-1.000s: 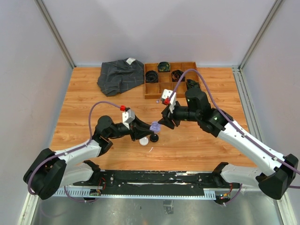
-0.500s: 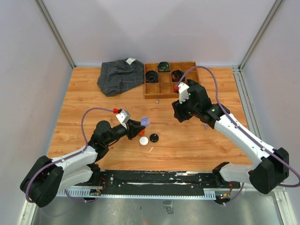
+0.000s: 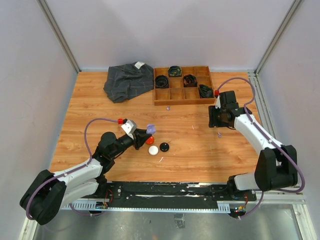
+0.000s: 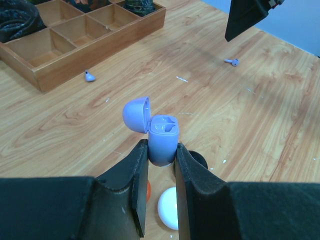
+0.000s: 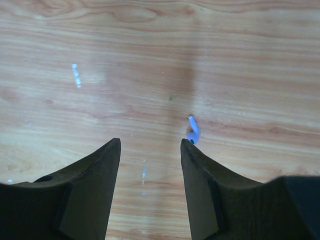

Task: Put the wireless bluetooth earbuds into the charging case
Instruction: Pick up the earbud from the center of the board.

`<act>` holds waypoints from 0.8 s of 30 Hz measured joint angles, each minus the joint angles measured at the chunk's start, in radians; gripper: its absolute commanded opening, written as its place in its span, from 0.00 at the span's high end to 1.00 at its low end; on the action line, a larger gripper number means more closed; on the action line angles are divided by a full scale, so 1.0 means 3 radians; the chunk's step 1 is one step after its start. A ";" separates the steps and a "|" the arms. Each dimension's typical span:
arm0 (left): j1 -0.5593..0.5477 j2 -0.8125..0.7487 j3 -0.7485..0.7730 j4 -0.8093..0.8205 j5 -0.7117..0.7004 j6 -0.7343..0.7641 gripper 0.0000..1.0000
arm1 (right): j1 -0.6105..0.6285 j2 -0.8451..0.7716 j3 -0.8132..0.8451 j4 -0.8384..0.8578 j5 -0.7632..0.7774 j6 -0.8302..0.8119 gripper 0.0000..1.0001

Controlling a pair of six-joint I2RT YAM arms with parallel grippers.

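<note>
Left wrist: two earbuds [image 4: 89, 76] [image 4: 231, 62], one case [image 4: 162, 142]

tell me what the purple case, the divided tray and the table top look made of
The charging case looks like smooth lilac plastic: soft sheen, moulded rounded lid. The divided tray looks like unpainted wood, matte with visible grain. The table top shows wood grain with slight gloss; solid wood or printed laminate, I cannot tell.

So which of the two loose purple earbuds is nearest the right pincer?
The purple earbud lying on the bare wood just beside the open right pincer. The other earbud lies well away, next to the wooden tray.
</note>
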 measured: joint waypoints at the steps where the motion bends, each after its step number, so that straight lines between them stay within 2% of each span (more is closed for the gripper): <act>1: 0.0000 -0.0004 0.0000 0.0001 -0.0005 0.0009 1.00 | -0.0056 0.0056 0.0000 0.0001 0.0000 0.0018 0.48; 11: 0.0000 -0.0004 0.0000 -0.0006 -0.0047 0.0036 1.00 | -0.0378 0.0646 -0.0003 -0.0005 0.0039 0.0146 0.47; 24: 0.0000 0.0001 0.0000 -0.0031 -0.0042 0.0045 1.00 | -0.0421 0.0876 -0.0042 -0.0047 -0.0155 0.0173 0.51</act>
